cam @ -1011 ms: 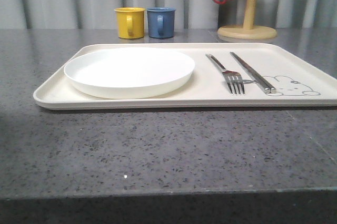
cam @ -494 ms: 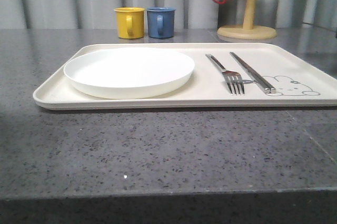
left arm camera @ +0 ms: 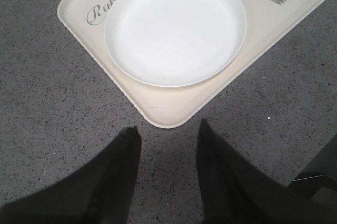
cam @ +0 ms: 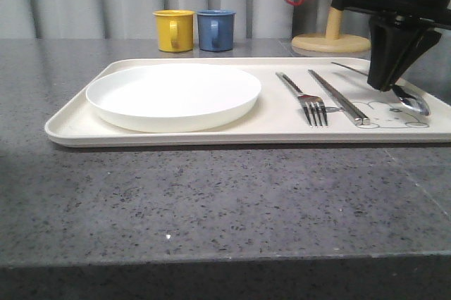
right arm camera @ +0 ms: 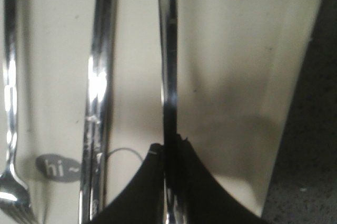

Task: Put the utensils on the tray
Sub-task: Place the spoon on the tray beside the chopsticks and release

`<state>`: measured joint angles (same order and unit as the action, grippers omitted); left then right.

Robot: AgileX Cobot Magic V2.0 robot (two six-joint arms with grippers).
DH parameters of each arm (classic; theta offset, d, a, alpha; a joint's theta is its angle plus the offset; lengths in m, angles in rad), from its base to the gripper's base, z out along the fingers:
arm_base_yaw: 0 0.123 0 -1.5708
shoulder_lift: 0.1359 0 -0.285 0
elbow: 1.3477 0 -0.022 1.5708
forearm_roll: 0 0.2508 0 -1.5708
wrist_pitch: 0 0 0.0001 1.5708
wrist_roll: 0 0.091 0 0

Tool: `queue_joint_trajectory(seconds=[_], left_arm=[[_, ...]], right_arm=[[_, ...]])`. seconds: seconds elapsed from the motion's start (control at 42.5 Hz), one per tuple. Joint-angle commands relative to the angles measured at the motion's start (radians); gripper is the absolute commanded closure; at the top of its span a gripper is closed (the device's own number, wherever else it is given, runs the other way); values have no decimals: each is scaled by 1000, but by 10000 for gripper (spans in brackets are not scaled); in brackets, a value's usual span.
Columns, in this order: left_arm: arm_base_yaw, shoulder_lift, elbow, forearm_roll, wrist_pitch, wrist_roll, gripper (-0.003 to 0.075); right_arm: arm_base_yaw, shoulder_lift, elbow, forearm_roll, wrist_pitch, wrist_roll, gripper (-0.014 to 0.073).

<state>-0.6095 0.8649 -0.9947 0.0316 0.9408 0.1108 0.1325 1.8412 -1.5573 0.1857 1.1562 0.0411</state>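
In the front view, a shiny spoon (cam: 407, 97) is gripped by the right claw (cam: 386, 85) over the cream tray (cam: 211, 133), right of the fork (cam: 308, 103) and sticks (cam: 340, 98), on a grey speckled bench (cam: 211, 201). In the left wrist view, the left claw (left arm camera: 167, 140) is held open above bare bench, near the tray's corner and white plate (left arm camera: 175, 27). In the right wrist view, the spoon's handle is seen clamped between dark fingers (right arm camera: 202, 182).

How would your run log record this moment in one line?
right gripper: shut on silver oval-bowled spoon over cream rectangular tray | left gripper: open, empty
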Motion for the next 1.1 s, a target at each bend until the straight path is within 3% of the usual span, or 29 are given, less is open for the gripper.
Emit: queue_joint_trajectory(seconds=[0.0,0.165,0.259,0.447,0.611,0.846,1.081], left_arm=[[-4,-7,-28,-5,-62,-15,462],[-4,-7,-28,-5,-62,-15,462],[-4,-7,-28,-5,-62,-15,462],[-4,-7,-28,-5,-62,-15,462],[-4,-7,-28,-5,-60,-15,462],[1,-7,-28,-5,-59,-15,462],[1,-7,-28,-5,-55,-15,462]], right_arm=[[-3,-31,-30,-10,-38,36,543],[-3,-12,-30,-10,-41,36,354],[-3,-30,-30,-11,-56,33,295],[2,-162,-29,-21,-43,-30,294],[71,-327,27,-48,-28,-123,294],[176,-581,211,-130,-30,-123,329],[178,-825,417,-131,-54,-123,337]])
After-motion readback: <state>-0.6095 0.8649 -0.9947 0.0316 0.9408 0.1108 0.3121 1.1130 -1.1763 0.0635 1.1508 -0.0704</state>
